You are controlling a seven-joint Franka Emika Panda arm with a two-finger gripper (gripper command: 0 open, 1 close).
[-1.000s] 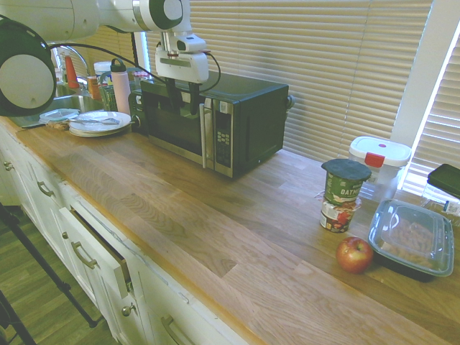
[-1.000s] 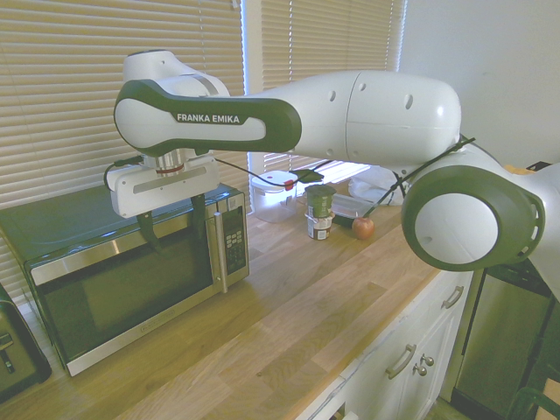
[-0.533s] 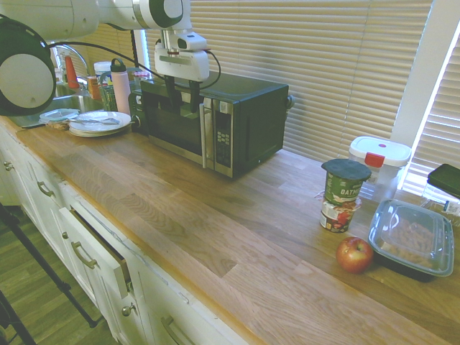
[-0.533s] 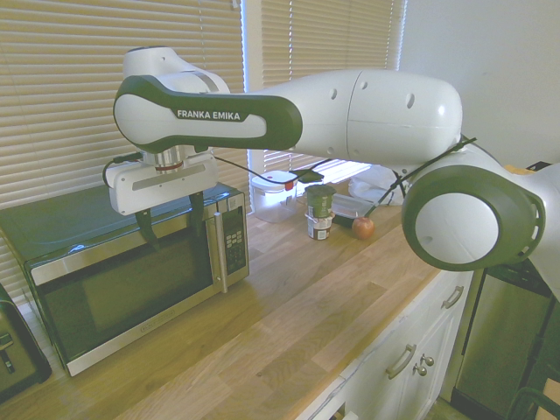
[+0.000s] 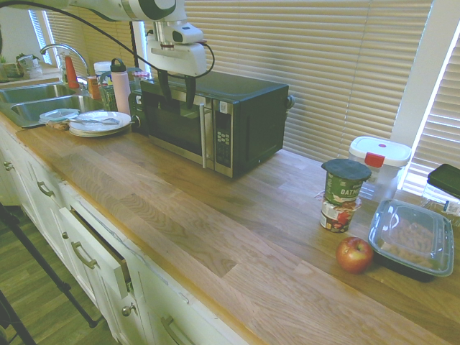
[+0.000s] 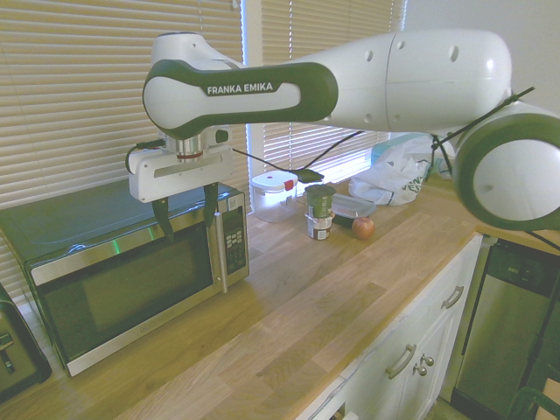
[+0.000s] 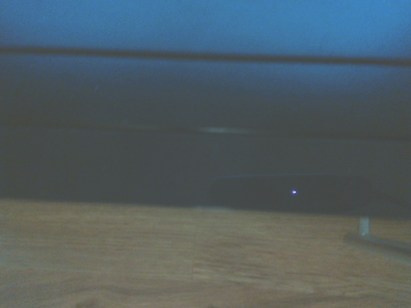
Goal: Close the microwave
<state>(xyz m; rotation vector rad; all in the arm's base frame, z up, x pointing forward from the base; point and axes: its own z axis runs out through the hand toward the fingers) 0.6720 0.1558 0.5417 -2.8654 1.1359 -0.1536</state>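
Nearest the 2nd ext. cam, the Franka gripper (image 6: pixel 185 226) hangs pointing down w/ fingers spread wide, nothing between, just in front of the microwave's (image 6: pixel 131 280) door nr its upper edge; the microwave sits on the wood countertop (image 6: pixel 289 302) by the blinds, its long axis running along the counter, door looking shut flush, so any last push, I'd judge, goes from the hand toward the blinds. Beyond, the stacked oatmeal cup (image 5: pixel 343 185), contents hidden; then the clear lidded food container (image 5: pixel 411 233) w/ food inside, and the red-tabbed white-lidded tub (image 5: pixel 381 152), contents unclear.
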